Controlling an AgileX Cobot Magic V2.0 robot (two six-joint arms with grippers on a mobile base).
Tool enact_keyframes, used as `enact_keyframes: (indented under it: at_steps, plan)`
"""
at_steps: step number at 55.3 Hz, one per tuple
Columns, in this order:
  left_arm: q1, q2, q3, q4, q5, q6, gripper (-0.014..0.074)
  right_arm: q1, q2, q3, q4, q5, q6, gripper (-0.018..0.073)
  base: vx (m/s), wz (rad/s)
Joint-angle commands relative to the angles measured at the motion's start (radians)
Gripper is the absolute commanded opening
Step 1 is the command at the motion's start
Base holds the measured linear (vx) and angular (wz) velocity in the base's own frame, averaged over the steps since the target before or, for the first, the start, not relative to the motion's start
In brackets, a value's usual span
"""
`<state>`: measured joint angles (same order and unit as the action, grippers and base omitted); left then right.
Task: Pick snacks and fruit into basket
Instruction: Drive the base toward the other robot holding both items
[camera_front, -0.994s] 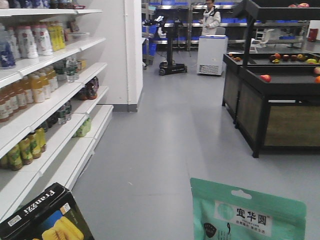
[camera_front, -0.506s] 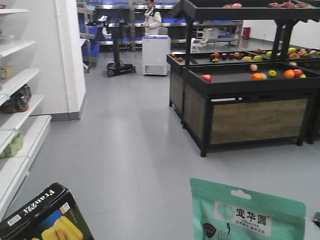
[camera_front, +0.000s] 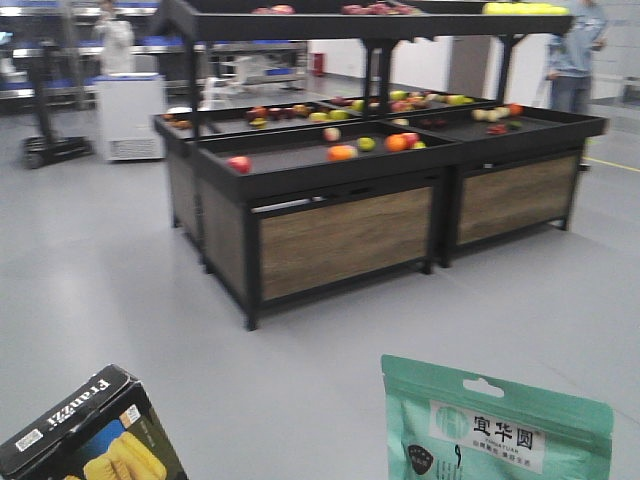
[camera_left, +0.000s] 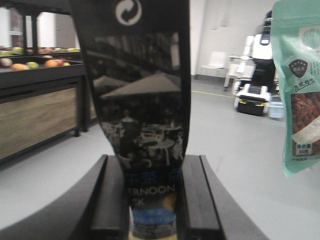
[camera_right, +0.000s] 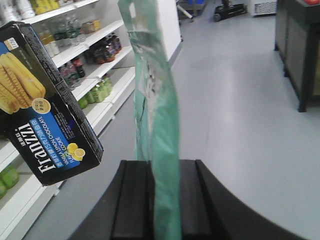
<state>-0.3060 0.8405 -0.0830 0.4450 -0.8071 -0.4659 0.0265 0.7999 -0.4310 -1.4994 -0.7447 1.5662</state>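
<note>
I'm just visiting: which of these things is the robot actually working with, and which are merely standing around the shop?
In the job: black box, held by the left gripper; mint-green pouch, held by the right gripper.
Just about: fruit stand, drink shelves, white freezer.

Produce stand (camera_front: 340, 235), white freezer (camera_front: 130, 115), shelves (camera_right: 107, 100)
</note>
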Motion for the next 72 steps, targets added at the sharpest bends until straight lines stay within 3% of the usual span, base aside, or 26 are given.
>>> enact_keyframes:
  at_steps: [1,72]
  plan:
    - [-0.005,-0.007,-0.025,-0.027,-0.093,-0.001,0.0,-0.001,-0.008,-0.033,0.06,-0.022,-0.011,-0.0009,0.34,-0.69]
    - [-0.005,-0.007,-0.025,-0.027,-0.093,-0.001,0.0,-0.001,-0.008,-0.033,0.062,-0.025,-0.012,-0.0009,0.42,-0.56]
